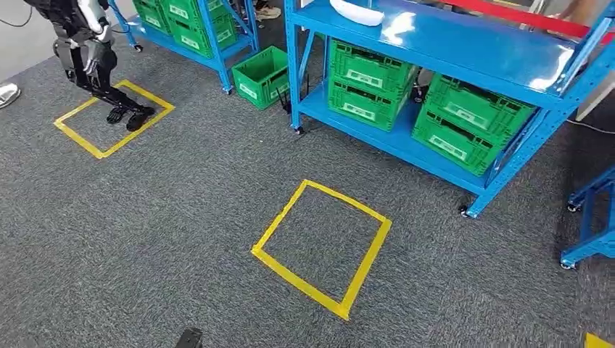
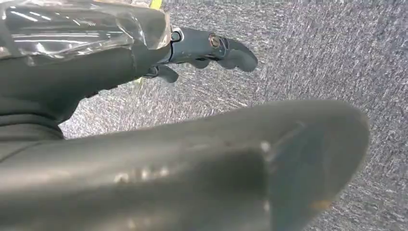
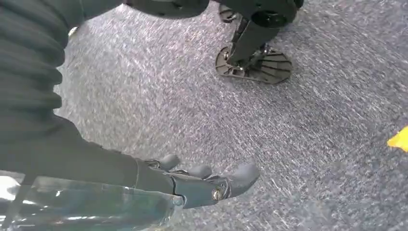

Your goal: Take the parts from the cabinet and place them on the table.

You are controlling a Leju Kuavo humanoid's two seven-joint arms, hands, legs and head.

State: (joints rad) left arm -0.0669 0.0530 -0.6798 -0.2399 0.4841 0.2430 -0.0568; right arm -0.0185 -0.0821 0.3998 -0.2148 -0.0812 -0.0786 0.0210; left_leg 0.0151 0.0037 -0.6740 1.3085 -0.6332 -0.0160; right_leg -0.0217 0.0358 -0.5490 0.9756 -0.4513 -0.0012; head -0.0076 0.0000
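Head view: grey carpet [image 1: 181, 217] with a yellow tape square [image 1: 321, 248] near the middle. Just beyond it, to the right, a blue rack [image 1: 464, 80] — its low shelf carries green crates [image 1: 370, 83], stacked in pairs. A white part [image 1: 357, 11] lies on the rack's top shelf, at the far edge of the picture. A single green crate [image 1: 261, 75] sits on the floor left of the rack. Far left, a second tape square [image 1: 114, 117] with another robot [image 1: 87, 54] standing in it; a second blue rack [image 1: 192, 29] with more green crates is behind that.

Left wrist view: the left hand [image 2: 192, 50] hangs over the carpet. Fingers [image 2: 235, 53] extended, slightly curled, apart from one another, nothing between them. A clear plastic cover [image 2: 82, 29] wraps the wrist. A broad, blurred grey shape takes up the near part of the picture — cannot tell what it is.

Right wrist view: the right hand [image 3: 197, 185] also over bare carpet, fingers [image 3: 243, 175] stretched out and loosely spread, holding nothing. Clear cover [image 3: 86, 207] at the wrist here too. A scrap of yellow tape [image 3: 399, 139] shows at the picture's edge.
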